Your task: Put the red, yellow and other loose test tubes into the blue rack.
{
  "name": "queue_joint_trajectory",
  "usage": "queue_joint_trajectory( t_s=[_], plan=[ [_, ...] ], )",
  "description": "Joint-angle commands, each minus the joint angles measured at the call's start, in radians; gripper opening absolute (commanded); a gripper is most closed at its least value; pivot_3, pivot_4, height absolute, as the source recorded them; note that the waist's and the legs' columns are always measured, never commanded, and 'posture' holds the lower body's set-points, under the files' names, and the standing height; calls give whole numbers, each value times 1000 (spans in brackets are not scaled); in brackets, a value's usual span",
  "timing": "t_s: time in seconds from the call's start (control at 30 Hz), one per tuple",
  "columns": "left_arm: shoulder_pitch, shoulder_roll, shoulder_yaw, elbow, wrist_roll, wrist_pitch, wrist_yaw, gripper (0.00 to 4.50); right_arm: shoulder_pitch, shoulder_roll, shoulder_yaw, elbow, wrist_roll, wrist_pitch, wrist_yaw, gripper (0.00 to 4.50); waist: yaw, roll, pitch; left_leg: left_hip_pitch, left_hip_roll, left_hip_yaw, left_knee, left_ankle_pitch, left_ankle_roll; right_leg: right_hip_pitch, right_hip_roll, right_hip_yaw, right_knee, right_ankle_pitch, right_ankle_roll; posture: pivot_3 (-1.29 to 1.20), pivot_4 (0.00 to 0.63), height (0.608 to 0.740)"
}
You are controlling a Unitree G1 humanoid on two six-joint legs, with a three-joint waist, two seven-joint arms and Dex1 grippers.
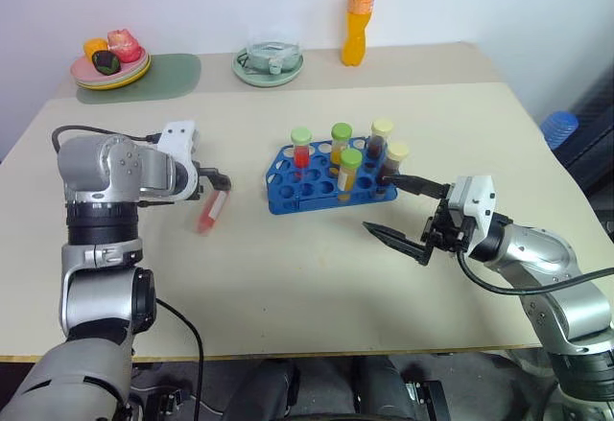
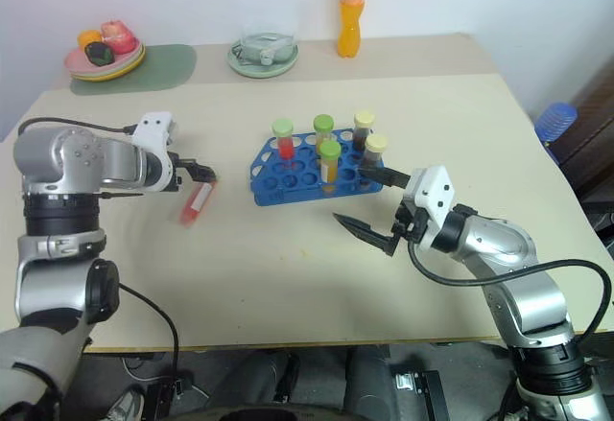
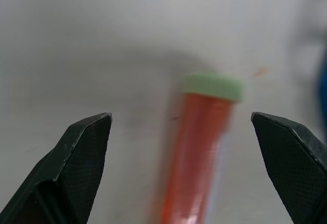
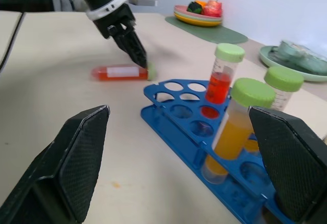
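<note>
One loose test tube (image 1: 213,210), red liquid w/ pale green cap, lies on its side on the table (image 1: 317,277) at centre-left of the left eye view, well left of the blue rack (image 1: 288,194). Left pincer (image 1: 219,180) sits just above the tube's capped end, pointing down at it; in the left wrist view its two black fingers (image 3: 84,152) stand wide apart w/ the tube between them, not touching either finger, so it's fully open and holds nothing. Blue rack sits mid-frame, slightly above centre, w/ five capped tubes standing upright in it: a red one (image 1: 301,149) at the left, yellow/orange ones w/ green caps (image 1: 349,172) in the middle, dark brown ones w/ cream caps (image 1: 393,164) at the right. Several holes at the rack's left and front are free. Right pincer (image 1: 403,212) is at centre-right of the frame, just right of and below the rack's right end, pointing toward frame left; its fingers (image 1: 395,241) are spread wide, nothing gripped, upper finger close to the rack's right corner. Along the far edge of the table: a plate of toy food (image 1: 110,64) at upper left on a grey-green mat (image 1: 168,74), a pale green round dish (image 1: 268,62) at upper centre, an orange drink bottle (image 1: 358,18) beside it to the right.
</note>
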Motion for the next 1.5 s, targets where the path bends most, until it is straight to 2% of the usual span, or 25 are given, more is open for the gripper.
queue_joint_trajectory(
  t_s=[0.03,0.3,0.4,0.47,0.67,0.77,0.83,1.2,1.3,1.33,1.4,1.47,1.5],
  plan=[
    [-47,17,-40,51,36,8,-36,4500,3,10,-26,-42,-7,-18,-13,4466,1,0,0,0,0,0,0,0,0,0,0,0,0,0,0,0,150,740],
    [-81,-41,-37,142,106,-3,-58,4500,15,8,-32,-48,-9,-18,-29,4466,1,0,0,0,0,0,0,0,0,0,0,0,0,0,0,0,150,740],
    [-79,-60,-35,135,132,-11,-60,3714,15,6,-36,-40,-10,-21,-27,4500,1,0,0,0,0,0,0,0,0,0,0,0,0,0,0,0,150,740],
    [-81,-70,-20,142,154,-12,-52,2804,17,7,-35,-45,-12,-18,-28,4500,1,0,0,0,0,0,0,0,0,0,0,0,0,0,0,0,150,740],
    [-88,-86,1,157,196,-17,-56,2804,26,10,-30,-65,-15,-8,-34,4500,1,0,0,0,0,0,1,0,0,0,0,0,0,0,0,0,150,740],
    [-85,-92,5,151,211,-15,-59,1889,28,9,-30,-67,-14,-5,-33,4500,1,0,0,0,0,0,1,0,0,0,0,0,1,0,0,0,150,740],
    [-83,-97,12,145,221,-10,-61,989,27,9,-29,-63,-16,-6,-31,4500,2,0,0,0,0,0,1,0,0,0,0,0,1,0,0,0,150,740],
    [-30,-76,42,36,228,5,-87,989,18,13,-14,-49,-26,-7,-26,4500,0,0,0,0,0,0,1,0,0,0,0,0,1,0,0,0,150,740],
    [84,-76,84,-163,200,-153,-135,989,14,10,-14,-46,-28,-7,-20,4500,-3,0,0,0,0,0,1,0,0,0,0,0,1,0,0,0,150,740],
    [145,-81,99,-244,200,-266,-151,989,14,9,-16,-45,-28,-7,-18,4500,-4,0,0,0,0,0,1,0,0,0,0,0,2,0,0,0,150,740],
    [273,-81,115,-382,181,-499,-243,989,12,6,-19,-44,-27,-6,-14,4500,-11,0,0,0,0,0,0,0,0,0,-1,0,1,0,0,0,150,740],
    [350,-103,165,-462,78,-610,-382,989,13,5,-23,-42,-26,-6,-10,4500,-14,0,0,0,1,0,0,0,0,0,-1,-1,0,0,0,0,150,740],
    [389,-80,145,-508,95,-685,-413,989,14,4,-26,-41,-26,-7,-7,4500,-12,0,0,-1,1,0,1,0,0,0,-1,-1,0,0,0,0,150,740]
  ],
)
